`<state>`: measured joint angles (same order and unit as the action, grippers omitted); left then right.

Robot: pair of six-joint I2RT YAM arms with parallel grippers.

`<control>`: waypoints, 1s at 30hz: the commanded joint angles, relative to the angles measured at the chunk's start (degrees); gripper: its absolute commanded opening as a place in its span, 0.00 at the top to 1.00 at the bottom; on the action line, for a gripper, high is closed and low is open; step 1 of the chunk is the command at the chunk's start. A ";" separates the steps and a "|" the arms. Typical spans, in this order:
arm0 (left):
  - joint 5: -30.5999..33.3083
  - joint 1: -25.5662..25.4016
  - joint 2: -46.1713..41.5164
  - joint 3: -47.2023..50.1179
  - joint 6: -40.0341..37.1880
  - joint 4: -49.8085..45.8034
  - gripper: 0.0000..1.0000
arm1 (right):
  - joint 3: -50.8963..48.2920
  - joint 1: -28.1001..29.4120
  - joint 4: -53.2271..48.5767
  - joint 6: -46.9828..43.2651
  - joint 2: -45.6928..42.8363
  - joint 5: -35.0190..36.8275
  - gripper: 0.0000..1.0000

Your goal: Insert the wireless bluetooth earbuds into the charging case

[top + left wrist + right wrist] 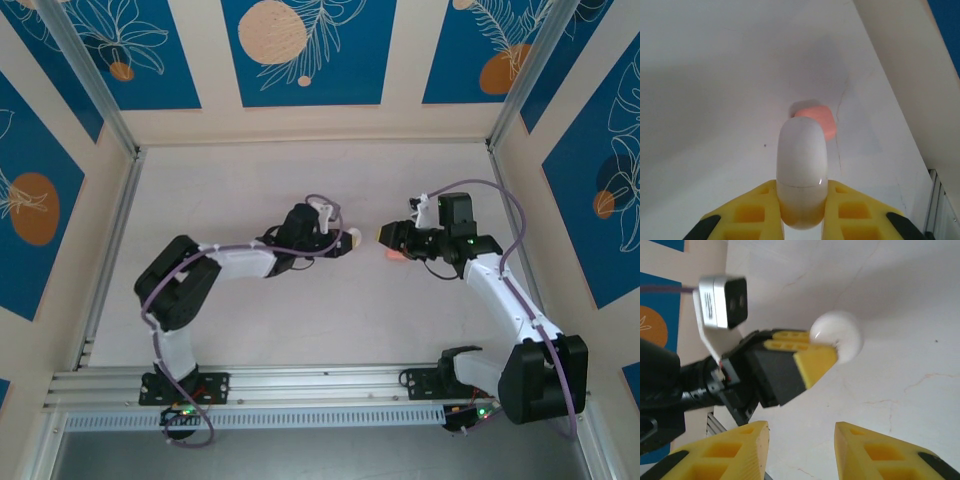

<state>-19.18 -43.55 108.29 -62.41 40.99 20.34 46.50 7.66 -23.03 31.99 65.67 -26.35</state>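
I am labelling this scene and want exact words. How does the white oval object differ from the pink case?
Colour: the white oval object is plain white; the pink case is salmon-pink. Shape: the white one is long and rounded; the pink case looks squarish with soft corners. State: the left gripper clamps the white one; the pink case lies ungripped on the table. Both look smooth.
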 commanded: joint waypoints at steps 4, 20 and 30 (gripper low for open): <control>-4.25 -1.74 8.45 -12.16 4.70 -11.81 0.83 | -2.27 -0.67 -0.62 -0.35 -1.45 -1.94 0.61; -4.73 -3.43 19.54 -22.06 11.83 -15.01 0.80 | -5.34 -4.60 -0.46 -2.18 -3.26 -4.23 0.61; -0.51 -3.43 16.70 -21.27 8.36 -22.11 0.56 | -5.94 -6.06 -0.44 -2.16 -4.06 -5.02 0.61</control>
<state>-22.37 -46.39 126.54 -83.46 50.98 4.12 41.32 2.07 -23.22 30.87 62.54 -29.21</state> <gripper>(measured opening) 0.429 0.390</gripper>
